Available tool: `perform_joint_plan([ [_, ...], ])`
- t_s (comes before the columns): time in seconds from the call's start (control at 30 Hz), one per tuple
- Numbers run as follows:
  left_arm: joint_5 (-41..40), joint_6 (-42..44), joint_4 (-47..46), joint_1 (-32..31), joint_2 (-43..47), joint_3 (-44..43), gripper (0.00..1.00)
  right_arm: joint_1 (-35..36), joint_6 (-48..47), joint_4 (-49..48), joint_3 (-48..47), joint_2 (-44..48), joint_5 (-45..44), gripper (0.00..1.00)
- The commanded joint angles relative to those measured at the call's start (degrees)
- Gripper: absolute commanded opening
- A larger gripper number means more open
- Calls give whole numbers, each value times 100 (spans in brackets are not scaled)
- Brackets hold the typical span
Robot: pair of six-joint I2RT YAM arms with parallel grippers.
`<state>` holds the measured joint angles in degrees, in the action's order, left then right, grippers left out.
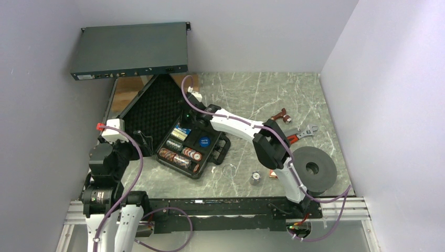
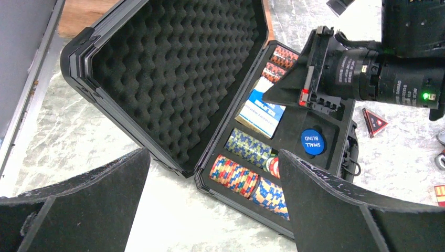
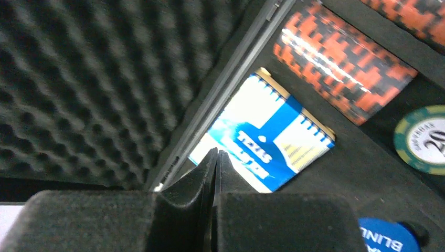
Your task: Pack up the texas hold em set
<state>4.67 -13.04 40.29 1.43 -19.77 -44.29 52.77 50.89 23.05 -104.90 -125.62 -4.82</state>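
Observation:
The black case (image 1: 212, 157) lies open, its egg-crate foam lid (image 1: 157, 110) folded back to the left. The tray holds striped chip rolls (image 2: 236, 176), a blue card box (image 2: 260, 110) and a blue "small blind" disc (image 2: 313, 142). My right gripper (image 3: 216, 153) is shut with nothing between its fingers. Its tips are over the blue card box (image 3: 273, 136), near the hinge, and it also shows in the top view (image 1: 190, 122). My left gripper (image 2: 212, 155) is open and empty, above the table at the case's near left corner. No red card box or orange disc shows.
A dark-grey rack unit (image 1: 131, 51) stands at the back left. A red-handled wrench (image 1: 296, 135), a red triangular piece (image 2: 374, 122), a grey tape roll (image 1: 313, 168), a small metal cylinder (image 1: 255, 177) and a clear ring (image 1: 229, 170) lie right of the case.

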Motion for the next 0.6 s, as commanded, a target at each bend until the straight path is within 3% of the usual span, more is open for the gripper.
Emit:
perform_joint_plan([
  [0.0, -10, -46, -103, 37, -36, -22, 99, -30, 18, -105, -555, -233, 310, 0],
  [0.23, -1, -49, -107, 42, -11, -22, 99, -46, 184, -34, -1195, -743, 179, 0],
  [0.4, -22, -46, -98, 39, 23, -18, 99, -68, 264, 755, -2006, -1444, 24, 0],
  [0.57, -16, -45, -101, 44, 18, -18, 99, -99, 309, 1451, -1731, -1521, -400, 0],
])
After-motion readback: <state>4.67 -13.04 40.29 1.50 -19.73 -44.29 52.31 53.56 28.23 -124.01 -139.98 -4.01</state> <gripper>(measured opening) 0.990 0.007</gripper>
